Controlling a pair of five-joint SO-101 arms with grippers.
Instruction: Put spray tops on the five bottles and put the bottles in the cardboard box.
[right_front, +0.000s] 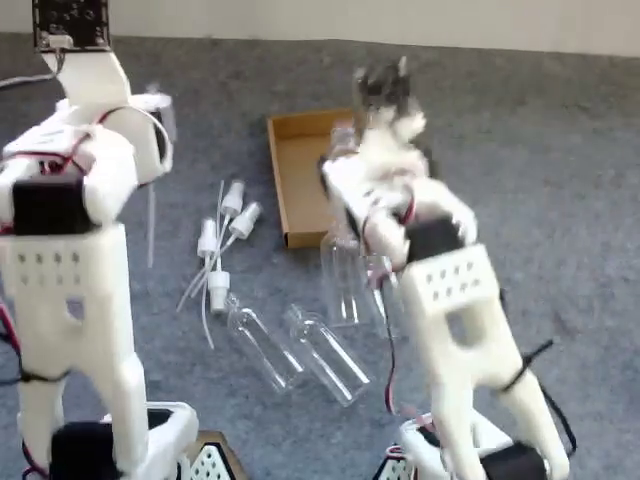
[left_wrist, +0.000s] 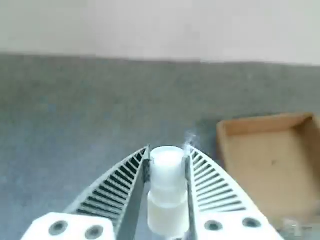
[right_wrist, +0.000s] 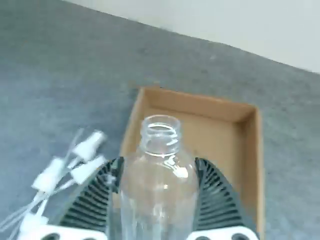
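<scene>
The left gripper (left_wrist: 167, 150) is raised over the left part of the grey table (right_front: 560, 150); its two ribbed fingers are clamped on the neck of a white spray top (left_wrist: 167, 185), which stands upright between them with its head level with the fingertips; in the high view a thin tube hangs down below that arm. Further right, about the middle of the table, four loose spray tops (right_front: 208, 238) lie in a small cluster, their thin tubes crossing and trailing toward the near edge; the nearest of them lies just beside the neck of a clear bottle (right_front: 262, 348) on its side; a second lying bottle (right_front: 328, 355) rests next to it, roughly parallel, both toward the near edge. Just right of the cluster, toward the far edge, sits the shallow cardboard box (right_front: 290, 170), open on top, its floor bare where it can be seen. The right gripper (right_wrist: 159, 167) hangs over the near part of the box; its fingers are closed on the shoulders of an open bottle (right_wrist: 160, 135) with no top on it, held upright with its threaded mouth above the fingertips. Under that arm, just by the box's near corner, another clear bottle (right_front: 342, 275) stands upright on the table; a further clear shape just to its right is partly hidden by the arm, and I cannot tell what it is.
</scene>
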